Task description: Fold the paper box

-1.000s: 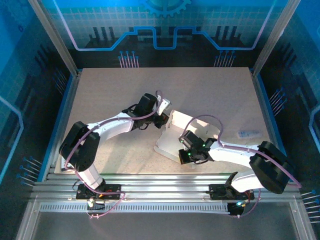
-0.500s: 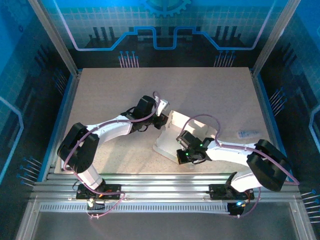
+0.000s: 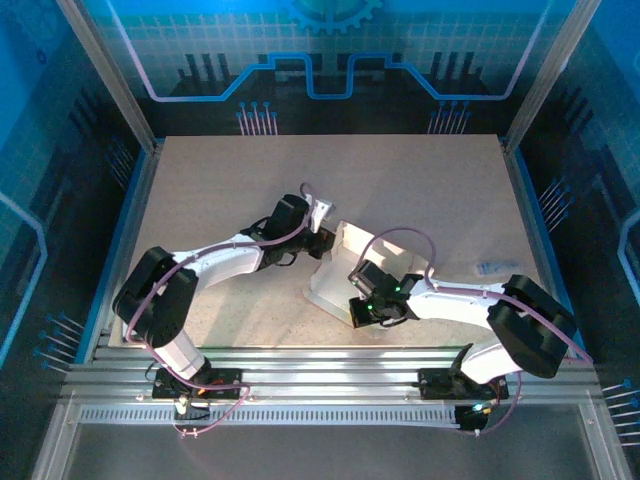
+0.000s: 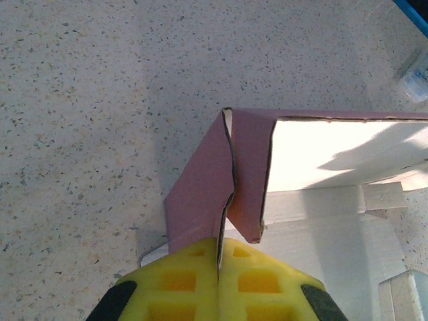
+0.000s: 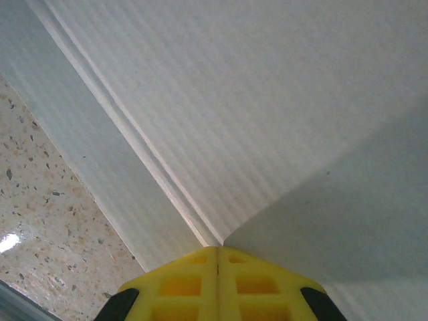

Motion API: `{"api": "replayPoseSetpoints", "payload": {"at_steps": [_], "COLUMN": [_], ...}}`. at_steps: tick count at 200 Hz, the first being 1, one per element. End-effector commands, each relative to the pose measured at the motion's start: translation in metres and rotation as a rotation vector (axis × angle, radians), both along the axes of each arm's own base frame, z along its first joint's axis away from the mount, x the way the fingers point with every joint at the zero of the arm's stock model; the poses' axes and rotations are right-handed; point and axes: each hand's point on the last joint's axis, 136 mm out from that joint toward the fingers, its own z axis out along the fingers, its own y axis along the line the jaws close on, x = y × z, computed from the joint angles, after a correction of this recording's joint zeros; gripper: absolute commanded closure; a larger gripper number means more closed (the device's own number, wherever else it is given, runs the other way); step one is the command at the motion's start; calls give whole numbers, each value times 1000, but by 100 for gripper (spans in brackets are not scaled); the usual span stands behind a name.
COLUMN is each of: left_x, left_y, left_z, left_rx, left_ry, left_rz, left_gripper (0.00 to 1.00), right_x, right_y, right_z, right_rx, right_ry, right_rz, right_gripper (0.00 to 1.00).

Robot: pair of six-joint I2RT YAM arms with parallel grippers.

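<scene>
The paper box [image 3: 392, 252] lies mid-table, half raised, pink outside and whitish inside. My left gripper [image 3: 324, 240] is at its left corner. In the left wrist view that gripper [image 4: 219, 251] is shut on the thin edge of an upright pink flap [image 4: 200, 194], with the white inner wall [image 4: 334, 154] beyond. My right gripper [image 3: 362, 302] holds the box's near side. In the right wrist view its shut tips [image 5: 217, 249] press against the white inner face [image 5: 267, 100] where a crease [image 5: 144, 157] meets a raised panel. The box's wall is pinched between these fingers.
A small pale object [image 3: 497, 268] lies on the speckled table [image 3: 230, 180] to the right of the box and shows in the left wrist view [image 4: 418, 70]. Blue rails [image 3: 128, 230] border the table. Metal rails [image 3: 320, 365] run along the near edge.
Both grippers have crept slightly left, and the box's near side has shifted with them. The jaws have stayed shut.
</scene>
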Motion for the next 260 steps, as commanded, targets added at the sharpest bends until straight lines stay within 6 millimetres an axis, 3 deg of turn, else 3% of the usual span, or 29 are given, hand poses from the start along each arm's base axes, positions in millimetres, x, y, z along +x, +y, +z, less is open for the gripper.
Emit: {"api": "replayPoseSetpoints", "payload": {"at_steps": [1,68,128,163,169,199,225,260], "left_x": [-28,-29,-29,-30,-30,-31,-31,-30], "left_y": [16,16,13,13,13,13,13,13], "left_z": [-42,-40,-37,-38,-39,-42,-45,-46], "left_rx": [105,124,156,161,163,167,161,164], "left_ry": [121,83,70,71,75,83,89,91], "left_rz": [-8,-22,-30,-32,-32,-28,-22,-14], "left_gripper": [100,100,100,100,100,100,100,100], "right_x": [3,16,41,65,74,102,130,162], "right_y": [1,15,23,14,16,11,4,0], "right_z": [-3,25,85,124,142,177,195,199], "right_rx": [-24,21,152,237,270,363,385,414], "right_ry": [-12,-63,-153,-200,-226,-258,-289,-283], "right_rz": [-9,25,60,42,40,25,8,-1], "right_gripper": [96,96,96,95,95,93,92,81]}}
